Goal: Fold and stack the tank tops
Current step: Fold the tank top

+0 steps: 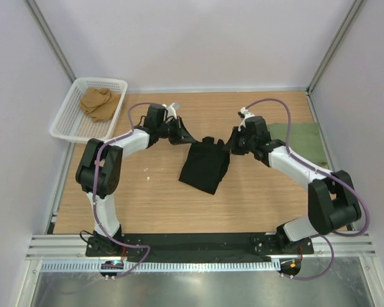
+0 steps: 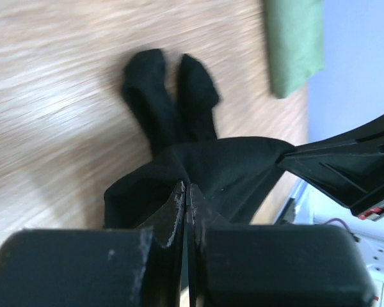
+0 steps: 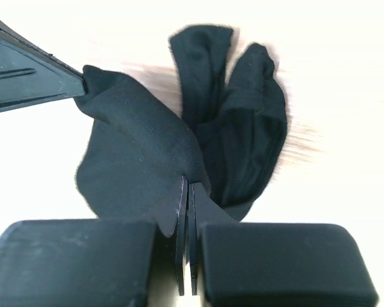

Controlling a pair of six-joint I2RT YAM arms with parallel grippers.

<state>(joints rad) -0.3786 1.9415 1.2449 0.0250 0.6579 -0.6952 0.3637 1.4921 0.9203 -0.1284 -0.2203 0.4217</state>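
The black tank top [image 1: 205, 167] sits mid-counter, bunched into a rough slanted rectangle. Its two straps [image 2: 169, 96] point away from the arms, and its body drapes toward their bases. Both hands pinch its far edge: the left hand [image 1: 189, 139] is clamped on the left corner and the right hand [image 1: 226, 146] on the right corner. In each wrist view the fingers are shut on black cloth. The cloth between them sags in soft folds, so it is not taut.

The step looks like spreading the top flat before folding. To do that well, the hands should draw apart evenly until the held edge is straight, at matched heights, then lay the cloth down without letting the straps tuck under. A thin pinch like this could slip if pulled hard.

The olive green tank top [image 1: 299, 142] lies folded flat near the right edge of the counter [image 1: 153, 198], just beyond the right arm. That is likely where the stack will go. A white basket [image 1: 64, 121] holding a tan cloth [image 1: 100, 102] sits at the far left.
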